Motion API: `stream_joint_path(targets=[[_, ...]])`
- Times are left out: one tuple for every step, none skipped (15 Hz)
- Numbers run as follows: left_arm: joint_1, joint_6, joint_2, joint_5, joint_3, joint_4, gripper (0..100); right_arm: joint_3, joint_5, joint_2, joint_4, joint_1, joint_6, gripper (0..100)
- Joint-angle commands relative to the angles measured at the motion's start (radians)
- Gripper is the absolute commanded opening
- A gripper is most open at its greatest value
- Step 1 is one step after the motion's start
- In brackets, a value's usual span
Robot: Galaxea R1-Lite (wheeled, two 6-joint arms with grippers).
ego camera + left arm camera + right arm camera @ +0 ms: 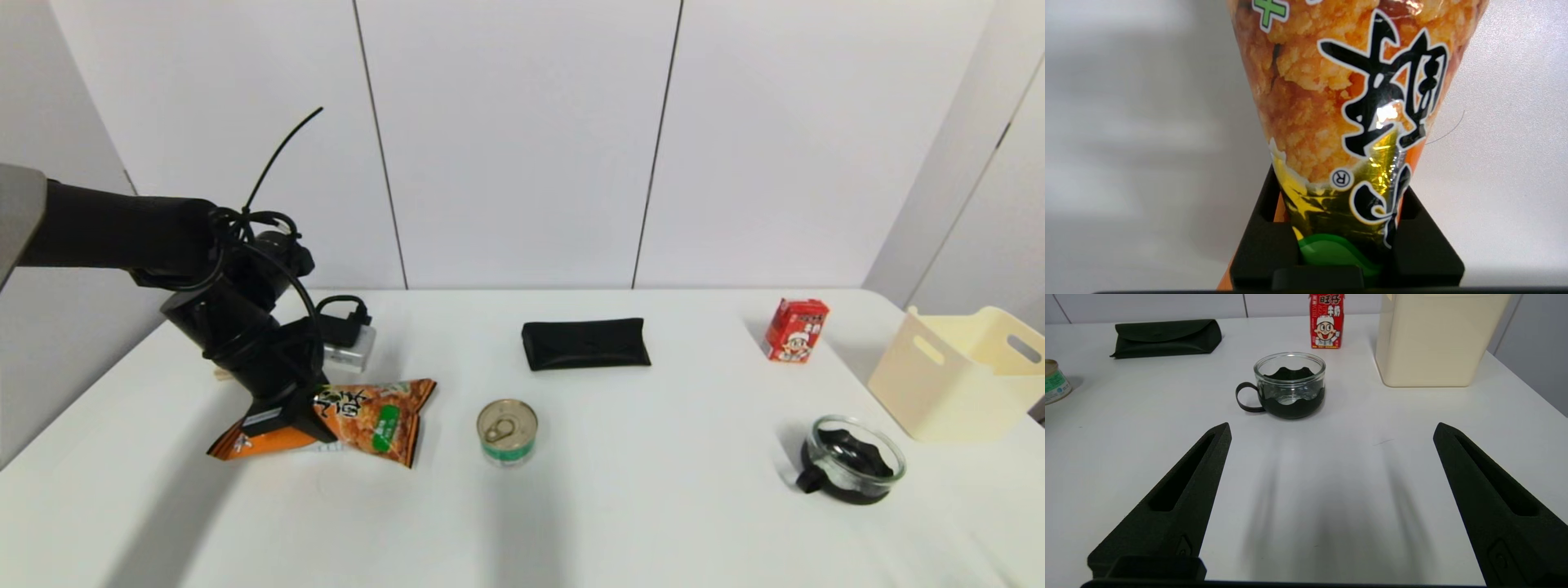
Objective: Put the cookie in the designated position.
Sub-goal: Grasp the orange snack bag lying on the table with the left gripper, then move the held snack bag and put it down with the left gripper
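Observation:
The cookie [371, 418], a crinkly orange foil bag with green patches and pictured golden snacks, lies at the table's left front. My left gripper [295, 418] comes down on its left half and is shut on it. In the left wrist view the cookie [1347, 102] narrows where the two black fingers [1265, 245] squeeze it, and the left gripper [1339, 192] holds it across that pinched part. I cannot tell whether the bag rests on the table or hangs just above it. My right gripper [1331, 428] hovers open over bare table, out of the head view.
A tin can [507, 430] stands just right of the bag, with a black pouch [584, 343] behind it. A red drink carton [795, 329], a cream basket [963, 384] and a glass cup [853, 459] are at the right. A small silver box [349, 349] is part of the left arm's wrist.

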Motion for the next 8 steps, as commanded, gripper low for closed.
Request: stream_joint_path(targets=[[0.005,-0.069,-0.074,-0.085,-0.007,0.000,0,0.002,0.000,0.000,0.000,0.000,0.000,100],[0.005,-0.112,-0.089,-0.098,-0.035,-0.008,0,0.002,0.000,0.000,0.000,0.000,0.000,100],[0.003,-0.164,-0.091,-0.102,-0.095,-0.018,0,0.002,0.000,0.000,0.000,0.000,0.000,100],[0.000,-0.216,-0.080,-0.103,-0.167,-0.031,0,0.002,0.000,0.000,0.000,0.000,0.000,100],[-0.008,-0.262,-0.051,-0.103,-0.259,-0.044,0,0.002,0.000,0.000,0.000,0.000,0.000,100],[-0.021,-0.310,-0.008,-0.105,-0.365,-0.052,0,0.002,0.000,0.000,0.000,0.000,0.000,100],[-0.040,-0.357,0.040,-0.105,-0.457,-0.064,0,0.002,0.000,0.000,0.000,0.000,0.000,100],[-0.069,-0.454,0.064,-0.118,-0.457,-0.179,0,0.002,0.000,0.000,0.000,0.000,0.000,100]])
